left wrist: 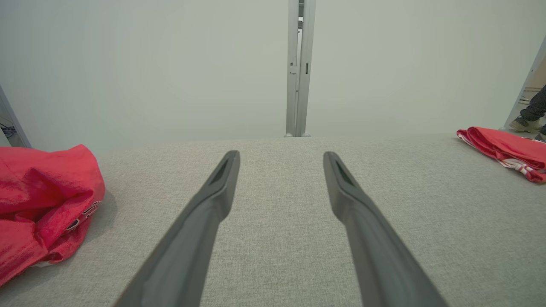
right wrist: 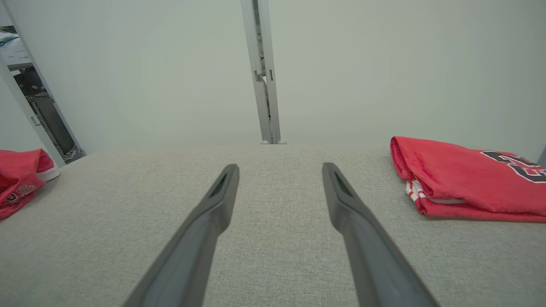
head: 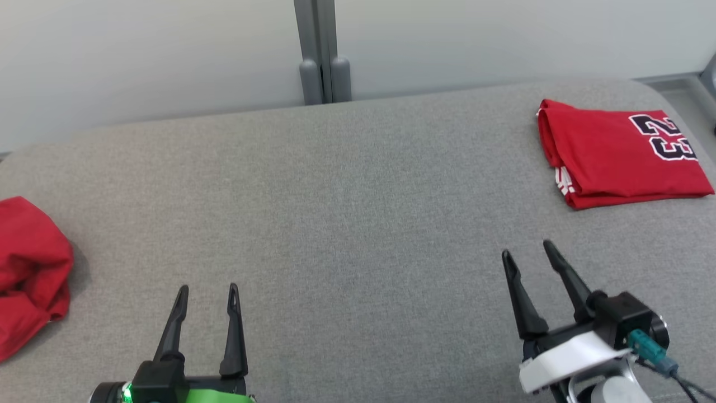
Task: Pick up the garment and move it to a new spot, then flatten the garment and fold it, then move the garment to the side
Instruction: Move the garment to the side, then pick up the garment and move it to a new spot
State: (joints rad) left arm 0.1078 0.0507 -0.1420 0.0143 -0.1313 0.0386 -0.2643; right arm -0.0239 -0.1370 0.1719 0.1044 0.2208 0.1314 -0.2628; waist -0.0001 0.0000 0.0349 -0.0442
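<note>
- Garment [head: 621, 157], red, folded, with the number 23 showing, lies at the far right of the grey padded surface [head: 347, 224], well apart from both grippers.
- Crumpled garment [head: 28, 274], also red, sits at the surface's left edge.
- Left gripper [head: 208, 287]: fingers spread, holding nothing, near the front.
- Right gripper [head: 527, 248]: fingers spread, likewise empty.
</note>
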